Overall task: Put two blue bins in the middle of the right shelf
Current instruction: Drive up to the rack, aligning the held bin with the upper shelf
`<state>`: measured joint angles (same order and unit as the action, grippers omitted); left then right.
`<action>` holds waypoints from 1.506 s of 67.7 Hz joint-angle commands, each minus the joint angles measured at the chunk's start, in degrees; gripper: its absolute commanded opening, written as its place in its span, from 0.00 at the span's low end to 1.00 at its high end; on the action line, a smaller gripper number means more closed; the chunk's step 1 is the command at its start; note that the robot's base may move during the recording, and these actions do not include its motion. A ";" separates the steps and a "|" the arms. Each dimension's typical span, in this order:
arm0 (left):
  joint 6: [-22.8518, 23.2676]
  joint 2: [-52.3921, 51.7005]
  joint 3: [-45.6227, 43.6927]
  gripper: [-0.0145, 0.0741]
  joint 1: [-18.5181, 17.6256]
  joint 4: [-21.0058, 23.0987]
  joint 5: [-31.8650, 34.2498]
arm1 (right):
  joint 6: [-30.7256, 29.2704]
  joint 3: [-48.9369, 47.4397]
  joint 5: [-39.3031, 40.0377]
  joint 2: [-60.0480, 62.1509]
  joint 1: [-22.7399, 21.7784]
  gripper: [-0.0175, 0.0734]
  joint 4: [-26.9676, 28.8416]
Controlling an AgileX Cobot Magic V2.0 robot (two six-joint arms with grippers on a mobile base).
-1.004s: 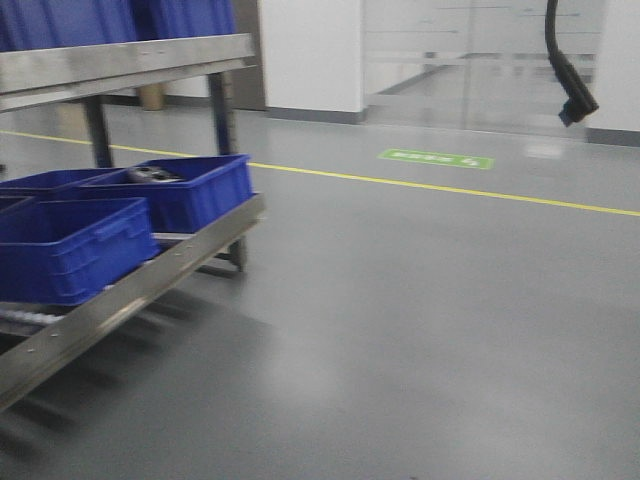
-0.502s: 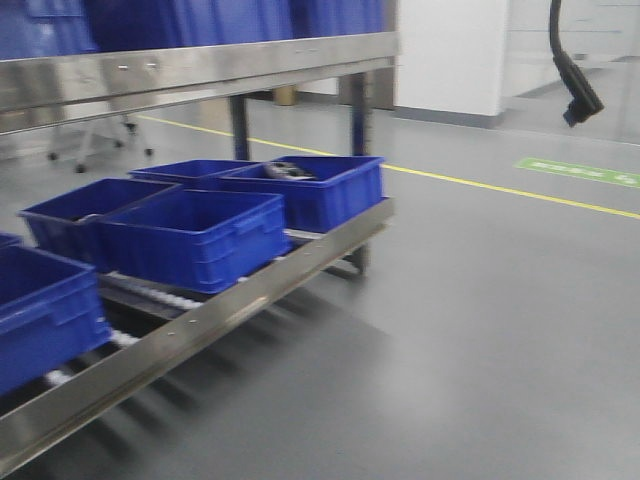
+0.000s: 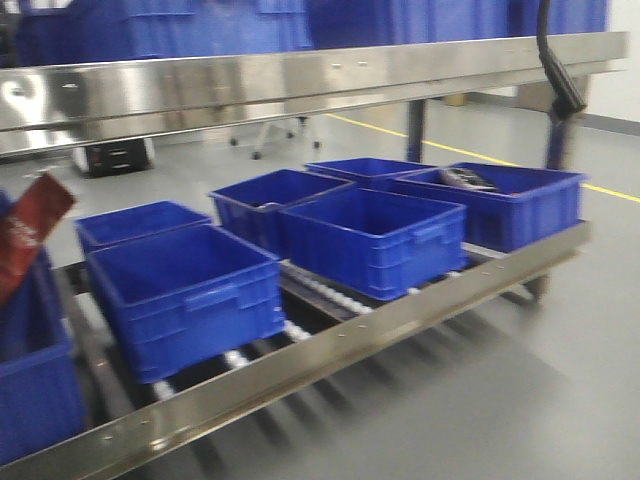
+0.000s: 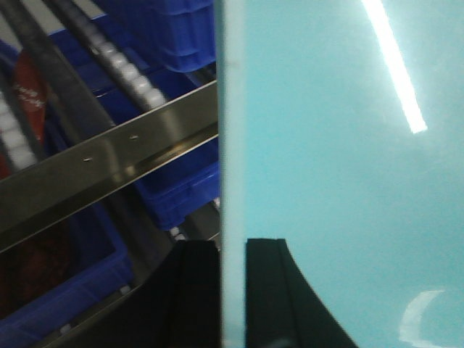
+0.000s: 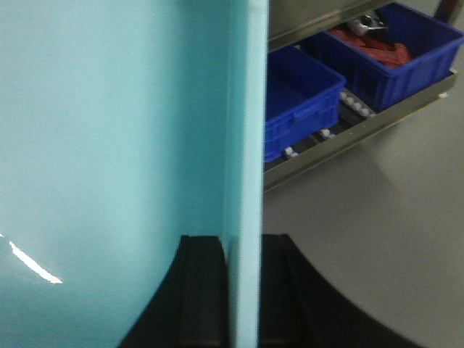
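- The left end effector [image 4: 232,290] is clamped on one wall of a pale blue bin [image 4: 333,159], a finger on each face; the right end effector [image 5: 243,290] pinches another pale wall [image 5: 109,145] likewise.
- Whether that is one bin or two, I cannot tell.
- Judgement: carry level, both grips firm, clear of the shelf rail [image 3: 330,345].
- At least seven dark blue bins [image 3: 375,235] on the roller shelf.

- Front view looks slantwise along the shelf [image 3: 330,345] of dark blue bins [image 3: 375,235].
- Each wrist view sits tight against a pale bin wall [image 4: 333,167], the same shelf beyond.
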<state>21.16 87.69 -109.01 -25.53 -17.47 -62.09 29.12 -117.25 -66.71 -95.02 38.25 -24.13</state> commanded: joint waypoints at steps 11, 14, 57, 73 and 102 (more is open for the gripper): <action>0.29 -1.12 -0.95 0.04 -0.18 0.15 6.23 | -0.08 -0.85 4.21 1.39 0.19 0.01 0.08; 0.29 -1.12 -0.95 0.04 -0.18 0.15 6.23 | -0.08 -0.85 4.21 1.39 0.19 0.01 0.08; 0.29 -1.12 -0.95 0.04 -0.18 0.15 6.23 | -0.08 -0.85 4.21 1.39 0.19 0.01 0.08; 0.29 -1.12 -0.95 0.04 -0.18 0.15 6.23 | -0.08 -0.85 4.21 1.39 0.19 0.01 0.08; 0.29 -1.12 -0.95 0.04 -0.18 0.15 6.23 | -0.08 -0.85 4.21 1.39 0.19 0.01 0.08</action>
<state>21.16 87.69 -109.01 -25.53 -17.58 -62.09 29.12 -117.25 -66.71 -95.02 38.25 -24.03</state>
